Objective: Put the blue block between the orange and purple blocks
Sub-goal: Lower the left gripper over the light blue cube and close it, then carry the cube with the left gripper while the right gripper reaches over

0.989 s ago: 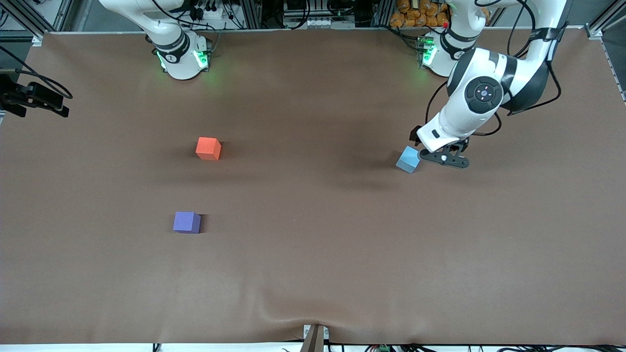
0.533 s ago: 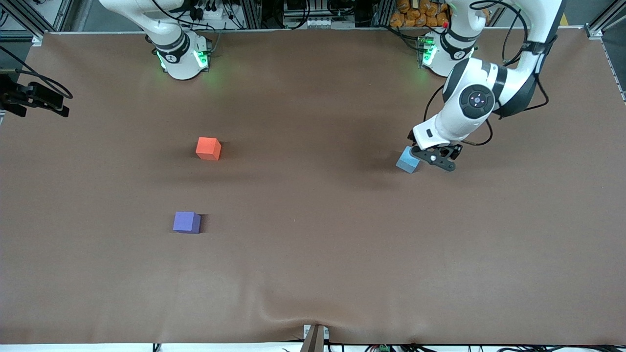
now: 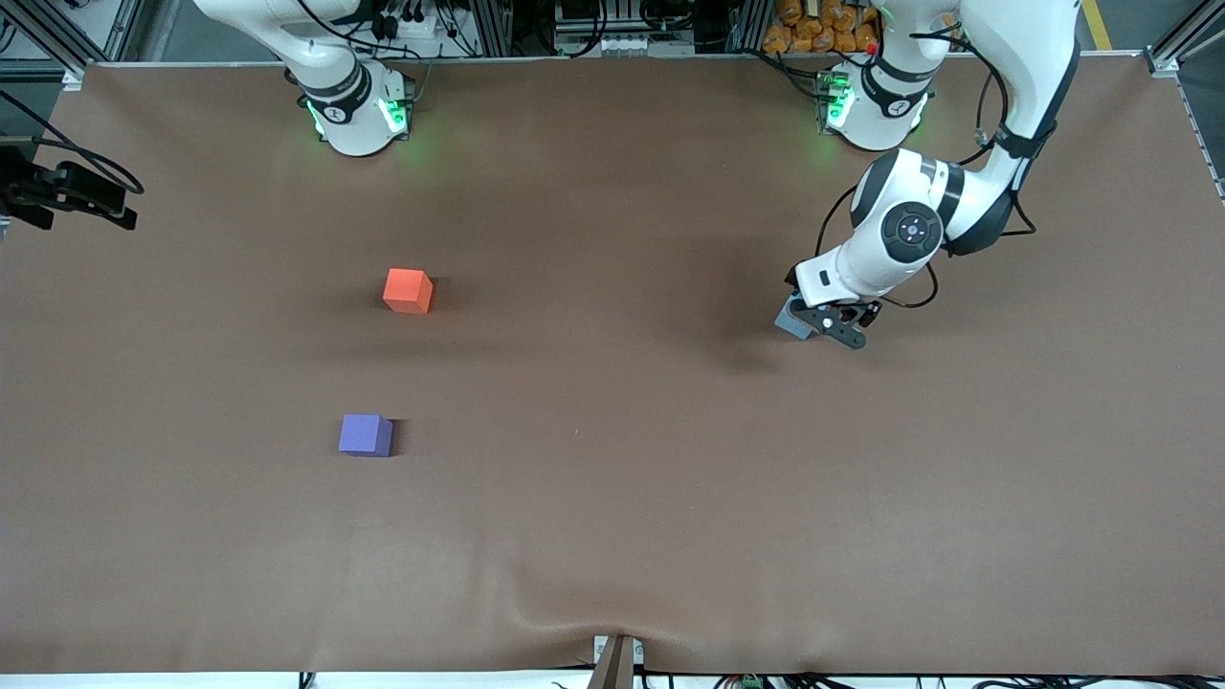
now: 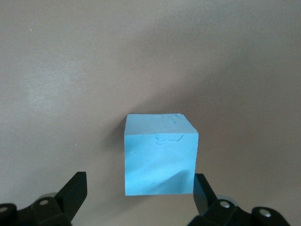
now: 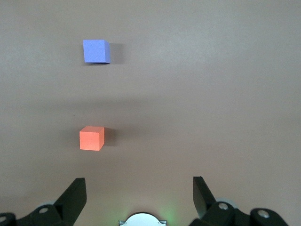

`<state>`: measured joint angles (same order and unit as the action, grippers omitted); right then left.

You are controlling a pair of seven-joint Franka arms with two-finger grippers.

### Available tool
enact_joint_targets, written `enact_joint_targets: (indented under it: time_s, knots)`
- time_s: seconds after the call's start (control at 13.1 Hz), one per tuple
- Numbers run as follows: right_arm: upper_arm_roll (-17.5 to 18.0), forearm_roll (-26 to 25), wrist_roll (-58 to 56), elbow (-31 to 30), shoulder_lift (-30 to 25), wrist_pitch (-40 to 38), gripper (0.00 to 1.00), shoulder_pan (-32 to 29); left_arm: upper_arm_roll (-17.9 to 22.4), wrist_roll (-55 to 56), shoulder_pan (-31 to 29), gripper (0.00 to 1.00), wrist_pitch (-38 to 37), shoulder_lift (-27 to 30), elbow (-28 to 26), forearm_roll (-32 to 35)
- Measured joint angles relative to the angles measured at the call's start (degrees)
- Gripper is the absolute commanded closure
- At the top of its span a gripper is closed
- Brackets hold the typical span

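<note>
Blue block (image 4: 160, 155) half-hidden under left end effector (image 3: 821, 320) | fingers spread, unclamped | right end effector (image 5: 139, 197) open, waiting

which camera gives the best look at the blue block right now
The left wrist view: the blue block fills the middle, whole, on the table between the open left gripper's jaws. In the front view only a corner shows beside the gripper. The right wrist view misses it.

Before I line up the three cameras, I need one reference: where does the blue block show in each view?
Front view: the blue block sits on the brown table toward the left arm's end, partly covered by the left gripper.
Left wrist view: blue block at centre, between the open fingers.
Right wrist view: not in it.
Shared landmark: the brown table.
</note>
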<state>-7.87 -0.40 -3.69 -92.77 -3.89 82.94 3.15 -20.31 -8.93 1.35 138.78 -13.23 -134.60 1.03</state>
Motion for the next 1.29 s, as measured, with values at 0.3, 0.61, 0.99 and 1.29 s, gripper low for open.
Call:
enact_joint_targets:
  time_s: [0.3,0.61,0.99,1.29]
  knots:
    - [0.0,0.0,0.0,0.0,0.4,-1.4,0.0,0.6,-0.8,6.6,2.1,0.0,0.6,-0.6,0.0,0.0]
    - [0.0,0.0,0.0,-0.1,1.1,-5.5,0.0,0.9,-0.8,7.2,2.6,0.0,1.9,-1.4,0.0,0.1]
    - [0.0,0.0,0.0,0.3,1.1,-6.0,0.0,1.0,-0.7,7.2,2.5,0.0,3.7,-3.1,-0.1,0.7]
    - [0.0,0.0,0.0,0.3,1.1,-6.0,0.0,1.5,-0.6,7.2,2.5,0.81,4.0,-3.7,-0.1,2.2]
